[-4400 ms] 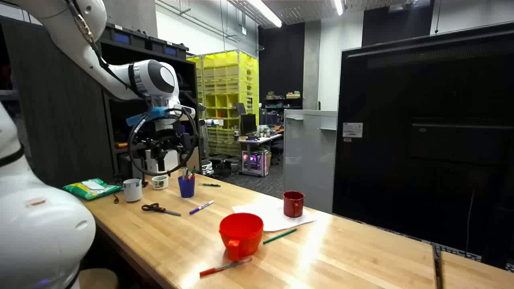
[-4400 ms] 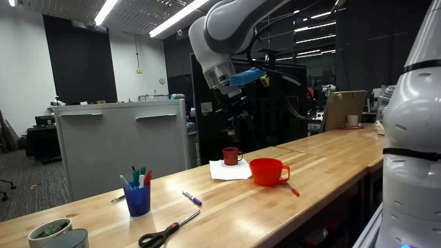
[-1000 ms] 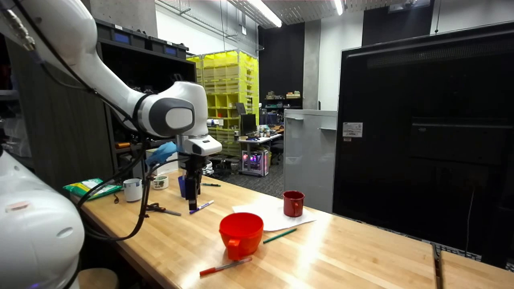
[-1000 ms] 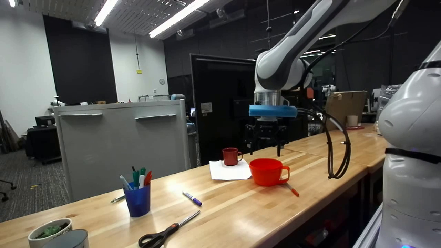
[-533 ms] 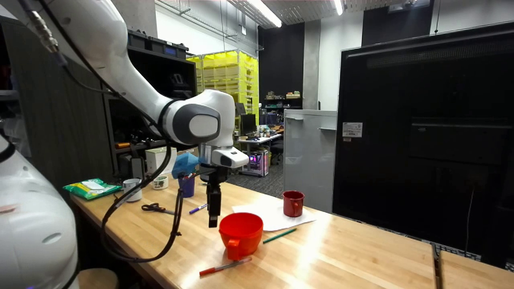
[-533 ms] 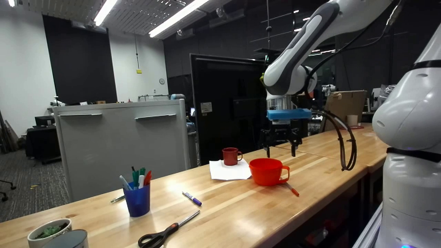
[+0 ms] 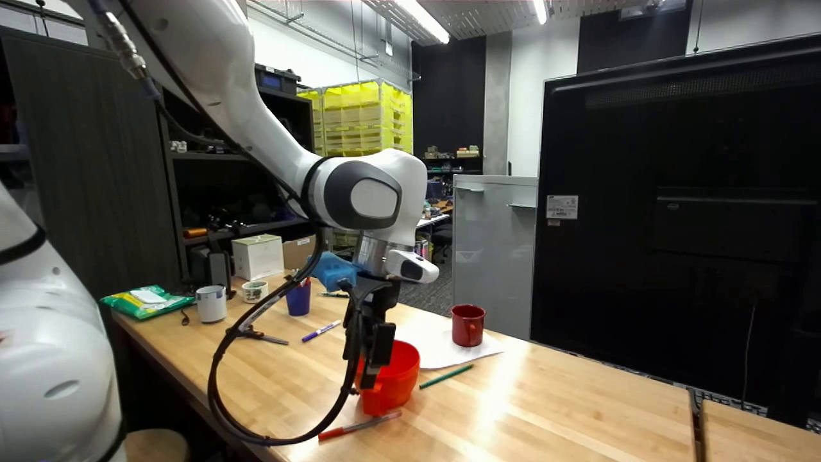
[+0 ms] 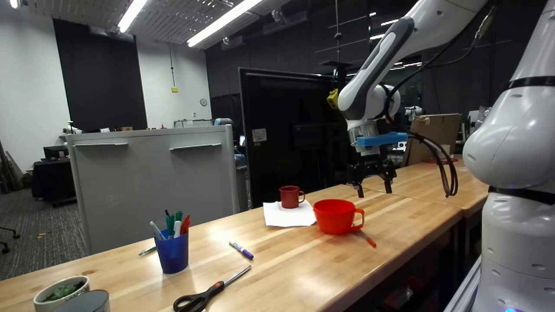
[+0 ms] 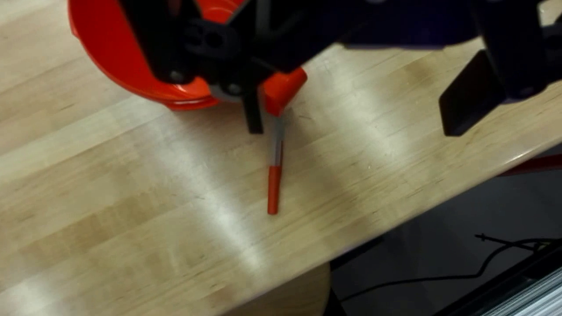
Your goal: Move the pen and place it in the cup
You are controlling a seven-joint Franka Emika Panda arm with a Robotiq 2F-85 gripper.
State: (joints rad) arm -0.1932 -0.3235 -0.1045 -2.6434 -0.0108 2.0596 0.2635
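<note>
The pen [image 9: 274, 188], thin and clear with a red cap, lies on the table, one end by the handle of the orange-red bowl-like cup [image 9: 109, 48]. The pen shows in both exterior views [image 7: 359, 426] [image 8: 368, 239], as does that cup [image 7: 403, 372] [image 8: 336, 216]. A dark red mug [image 8: 289, 197] stands on paper. A blue cup [image 8: 172, 255] holds several pens. Which cup is meant I cannot tell. My gripper [image 8: 374, 190] is open and empty, above the table near the orange-red cup. In the wrist view the gripper [image 9: 355, 123] has its fingers wide apart, the pen nearer the left finger.
White paper [image 8: 277, 216] lies under the dark red mug. A green stick-like pen [image 7: 447, 376], a purple marker [image 8: 241, 250] and scissors [image 8: 212, 291] lie on the table. A white mug [image 7: 211, 305] and potted plant [image 8: 63, 291] stand farther off. The table edge runs near the pen.
The gripper has come down from high up and turned fingers-down. Over the last second it moved past the orange-red cup towards the pen's side and tilted. The pen and cups have not moved.
</note>
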